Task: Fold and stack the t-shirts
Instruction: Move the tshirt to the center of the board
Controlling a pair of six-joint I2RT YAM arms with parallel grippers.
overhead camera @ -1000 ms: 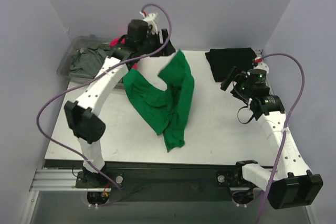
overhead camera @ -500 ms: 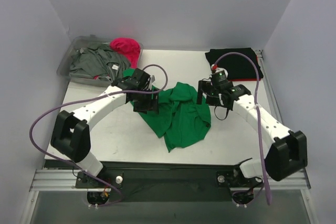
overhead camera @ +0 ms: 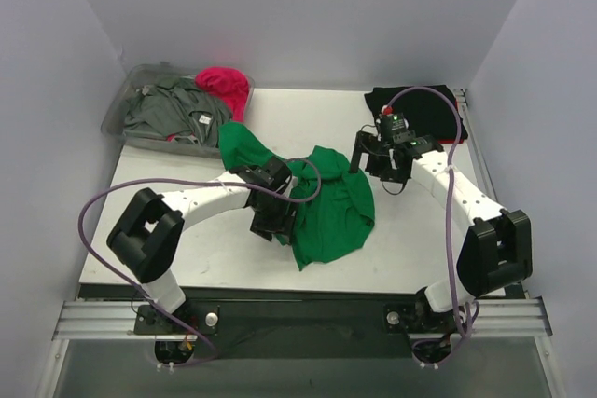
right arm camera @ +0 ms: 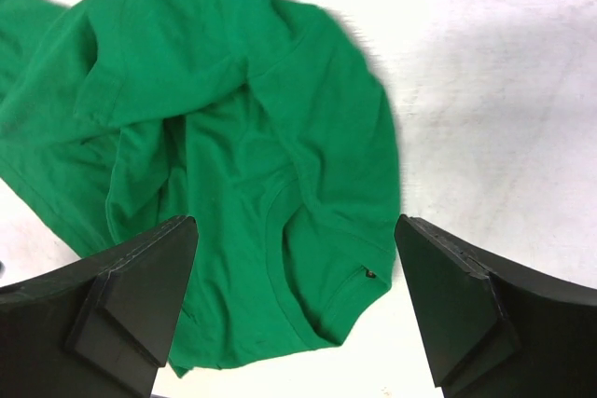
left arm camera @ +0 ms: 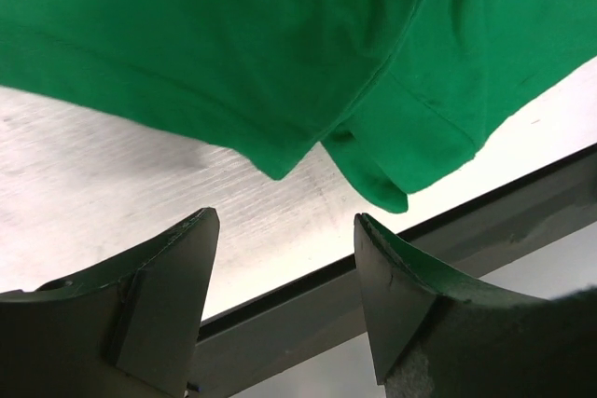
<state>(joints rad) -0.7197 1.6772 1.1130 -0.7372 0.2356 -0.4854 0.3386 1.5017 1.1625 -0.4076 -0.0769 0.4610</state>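
Note:
The bright green t-shirt [overhead camera: 326, 207] lies crumpled in the middle of the table; it fills the top of the left wrist view [left arm camera: 280, 44] and the right wrist view [right arm camera: 252, 165]. A folded black t-shirt [overhead camera: 424, 111] lies at the back right. The grey t-shirt [overhead camera: 166, 109] and the magenta pink t-shirt [overhead camera: 227, 86] lie in the bin at the back left. My left gripper [overhead camera: 273, 223] is open and empty, low over the green shirt's near left edge [left arm camera: 284, 221]. My right gripper [overhead camera: 371, 160] is open and empty, above the shirt's right side [right arm camera: 297, 230].
A clear plastic bin [overhead camera: 126, 104] stands at the back left corner. The table's near edge with a dark rail [left arm camera: 392, 267] shows just past the green shirt. Purple cables loop off both arms. Walls close in on both sides.
The green shirt was let go and has settled on the table. My left arm swung down from the back to the shirt's near left edge. My right gripper moved in over the shirt's right side.

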